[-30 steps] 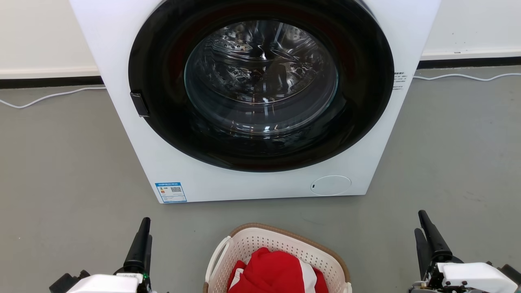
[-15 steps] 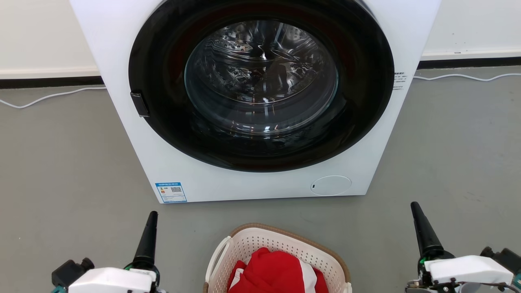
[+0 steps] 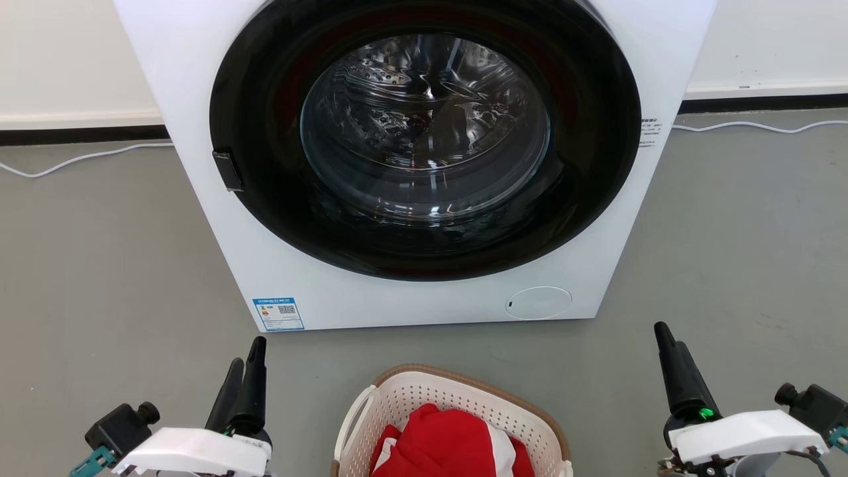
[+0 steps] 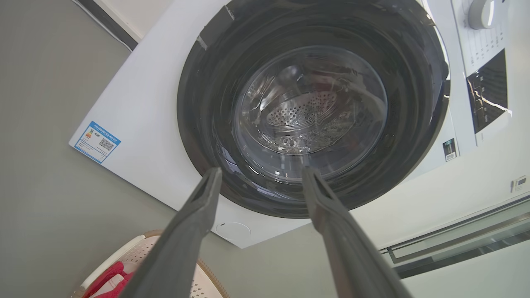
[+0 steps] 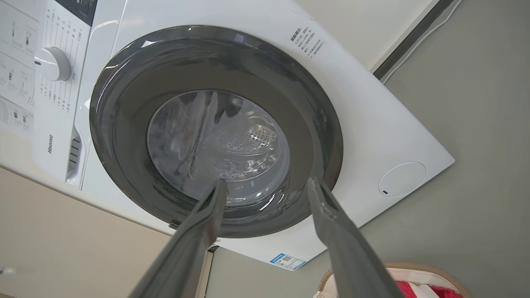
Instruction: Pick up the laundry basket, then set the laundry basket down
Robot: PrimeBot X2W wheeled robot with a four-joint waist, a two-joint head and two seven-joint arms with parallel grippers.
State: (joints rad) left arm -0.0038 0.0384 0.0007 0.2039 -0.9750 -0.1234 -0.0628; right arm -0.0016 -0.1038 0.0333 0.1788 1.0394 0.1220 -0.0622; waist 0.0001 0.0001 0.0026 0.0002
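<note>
The perforated cream laundry basket (image 3: 424, 396) with a tan woven-look rim holds crumpled red cloth (image 3: 450, 437). The left gripper (image 4: 261, 170) and right gripper (image 5: 267, 182) spread their tapered dark fingers wide, both empty.

Grey matte floor (image 3: 99, 265), evenly lit, no hard shadows. Pale wall (image 3: 66, 53) behind, white skirting over a black strip (image 3: 79, 132) at floor level. White front-load washing machine (image 3: 218, 218) stands centre, in front of the wall. Its round door (image 3: 424, 139) is closed, with a black ring and the steel drum visible through the glass. Blue sticker (image 3: 278, 313) low on its left corner, round white cap (image 3: 538, 301) low right — dial (image 5: 51, 63) up on the control panel. Thin white cable (image 3: 79, 157) lies on the floor to either side of the machine
</note>
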